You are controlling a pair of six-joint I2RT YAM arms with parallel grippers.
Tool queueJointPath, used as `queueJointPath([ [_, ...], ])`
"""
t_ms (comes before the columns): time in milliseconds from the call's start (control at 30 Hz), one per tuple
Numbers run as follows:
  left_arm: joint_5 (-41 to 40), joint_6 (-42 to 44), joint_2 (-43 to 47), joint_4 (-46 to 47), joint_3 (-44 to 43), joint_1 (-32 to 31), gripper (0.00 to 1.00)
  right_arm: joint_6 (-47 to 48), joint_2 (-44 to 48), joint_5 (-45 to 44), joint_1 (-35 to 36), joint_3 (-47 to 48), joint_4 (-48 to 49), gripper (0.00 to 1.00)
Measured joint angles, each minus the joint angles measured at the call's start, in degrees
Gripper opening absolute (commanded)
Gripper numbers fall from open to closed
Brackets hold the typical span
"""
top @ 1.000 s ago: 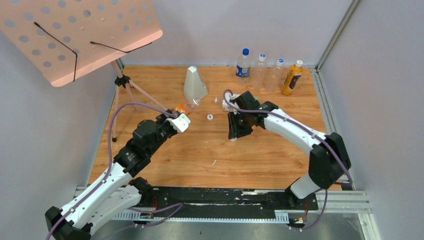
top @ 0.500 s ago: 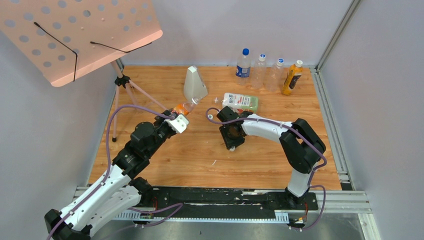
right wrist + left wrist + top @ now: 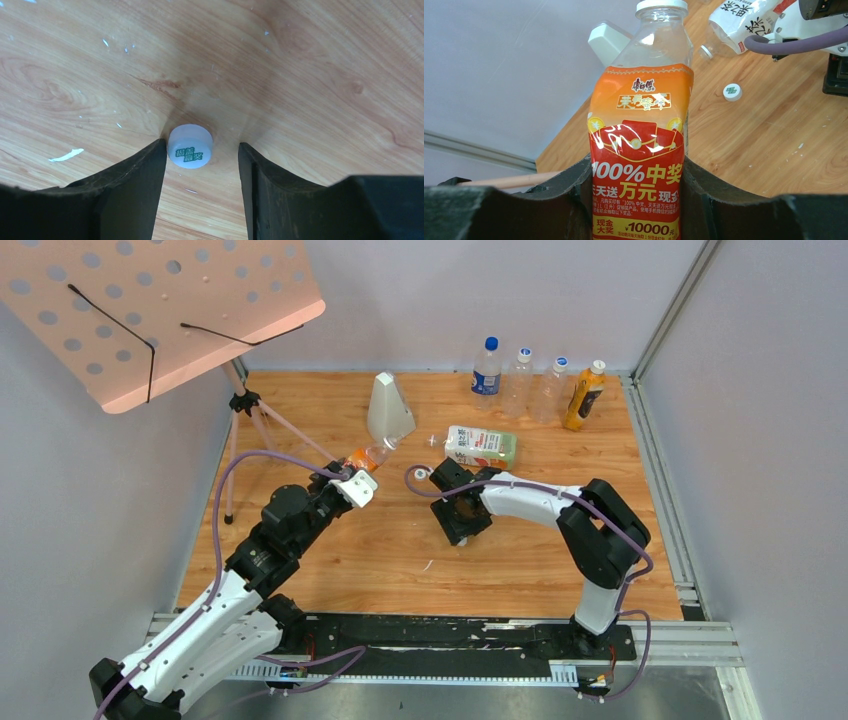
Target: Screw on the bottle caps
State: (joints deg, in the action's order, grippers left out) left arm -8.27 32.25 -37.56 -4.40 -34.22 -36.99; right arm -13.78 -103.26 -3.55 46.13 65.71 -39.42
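Gripping an orange-labelled bottle on the left, straddling a loose cap on the right.
Clamped part open, the left gripper holds the small bottle, its top cap white and its label reading "100%中奖" and "10000". Parted and empty, the right gripper frames the loose cap, green-printed, on the table, nearer the left finger. Beyond, the larger bottle lies on its side.

Overhead; close wrist views, common cap
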Motion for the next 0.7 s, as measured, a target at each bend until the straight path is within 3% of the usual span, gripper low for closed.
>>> queueJointPath([
  [433, 0.0, 0.0, 0.1, 0.0, 0.0, 0.0, 0.00, 10.1, 2.2, 3.0, 0.7, -1.2, 1.5, 0.44],
  [700, 0.0, 0.0, 0.2, 0.0, 0.0, 0.0, 0.00, 12.2, 2.2, 3.3, 1.1, -1.2, 2.0, 0.32],
])
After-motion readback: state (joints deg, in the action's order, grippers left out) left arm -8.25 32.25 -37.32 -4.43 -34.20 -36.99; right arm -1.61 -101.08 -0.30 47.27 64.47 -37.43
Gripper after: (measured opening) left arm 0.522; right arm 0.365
